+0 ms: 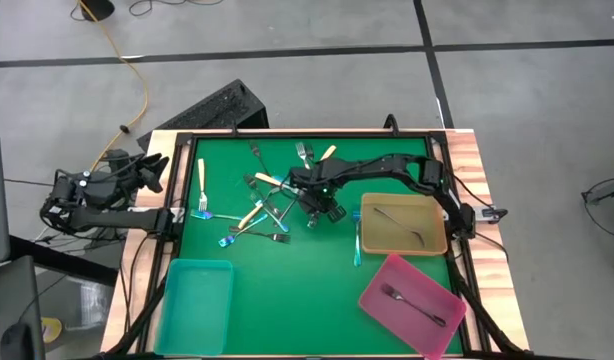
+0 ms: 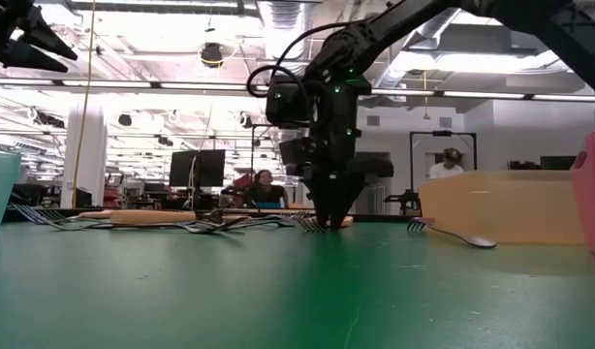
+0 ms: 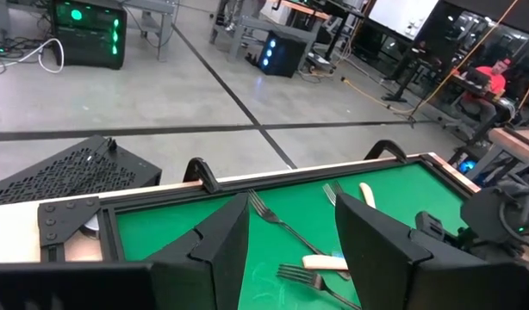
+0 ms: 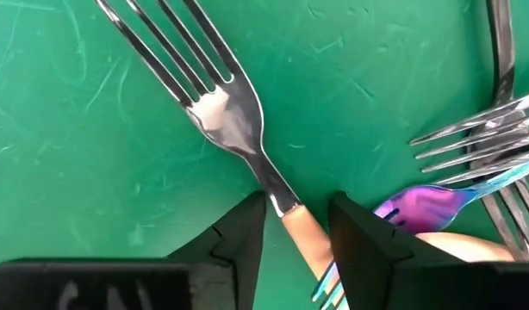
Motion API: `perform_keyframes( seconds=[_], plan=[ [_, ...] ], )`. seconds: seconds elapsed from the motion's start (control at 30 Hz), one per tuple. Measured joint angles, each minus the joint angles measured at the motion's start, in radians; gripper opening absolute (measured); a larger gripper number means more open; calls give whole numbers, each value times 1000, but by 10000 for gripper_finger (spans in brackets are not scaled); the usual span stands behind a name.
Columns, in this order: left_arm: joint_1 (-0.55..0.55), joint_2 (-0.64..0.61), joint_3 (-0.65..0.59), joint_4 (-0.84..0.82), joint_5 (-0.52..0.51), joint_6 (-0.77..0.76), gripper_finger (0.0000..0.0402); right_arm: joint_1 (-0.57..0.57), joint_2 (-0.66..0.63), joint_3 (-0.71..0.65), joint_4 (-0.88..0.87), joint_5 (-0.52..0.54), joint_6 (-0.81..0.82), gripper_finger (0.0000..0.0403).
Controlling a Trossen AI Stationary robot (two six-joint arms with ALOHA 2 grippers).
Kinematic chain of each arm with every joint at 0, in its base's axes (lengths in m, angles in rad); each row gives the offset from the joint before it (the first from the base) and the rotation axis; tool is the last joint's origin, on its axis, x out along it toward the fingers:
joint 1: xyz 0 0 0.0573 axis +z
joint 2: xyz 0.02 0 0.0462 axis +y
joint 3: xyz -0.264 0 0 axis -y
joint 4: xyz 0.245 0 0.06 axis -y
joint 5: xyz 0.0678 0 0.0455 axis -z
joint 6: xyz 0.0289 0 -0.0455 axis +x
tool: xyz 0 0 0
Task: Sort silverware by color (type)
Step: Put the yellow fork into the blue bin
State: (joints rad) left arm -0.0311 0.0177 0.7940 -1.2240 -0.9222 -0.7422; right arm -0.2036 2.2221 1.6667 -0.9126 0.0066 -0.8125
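Note:
Several forks lie in a loose pile [image 1: 262,205] on the green mat: cream-handled, dark metal and iridescent blue ones. My right gripper [image 1: 319,213] points straight down at the pile's right side, its tips just above the mat [image 2: 327,225]. It is partly open and closing. Its fingers stand on either side of a cream-handled fork [image 4: 234,116], where the metal neck meets the handle [image 4: 301,237]. An iridescent fork [image 4: 420,207] lies just beside it. My left gripper [image 1: 137,175] waits open and raised off the table's left edge.
A tan tray [image 1: 427,238] at the right holds a dark fork, and a blue fork [image 1: 357,245] lies by its left wall. A pink tray [image 1: 387,275] at the near right holds one fork. A teal tray [image 1: 197,305] stands at the near left. One cream-handled fork [image 1: 200,175] lies apart at the far left.

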Motion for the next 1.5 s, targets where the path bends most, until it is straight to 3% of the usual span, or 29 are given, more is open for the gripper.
perform_keyframes(
  seconds=[0.3, 0.67, 0.87, 1.0, 1.2, 1.5],
  plan=[
    [0, 0, 0, 0, 0, 1, 158, 20, 1, -3, 18, 9, 79, 53],
    [0, 0, 0, 0, 0, 1, 158, 58, -21, -7, 118, 4, 285, 53],
    [0, 0, 0, 0, 0, 1, 158, 93, -70, -9, 313, -99, 383, 54],
    [0, 0, 0, 0, 0, 1, 158, 123, -97, -7, 460, -107, 409, 55],
    [0, 0, 0, 0, 0, 1, 158, 187, -97, -7, 815, -170, 450, 55],
    [0, 0, 0, 0, 0, 1, 158, 293, -60, -2, 1304, -171, 399, 56]
  ],
)
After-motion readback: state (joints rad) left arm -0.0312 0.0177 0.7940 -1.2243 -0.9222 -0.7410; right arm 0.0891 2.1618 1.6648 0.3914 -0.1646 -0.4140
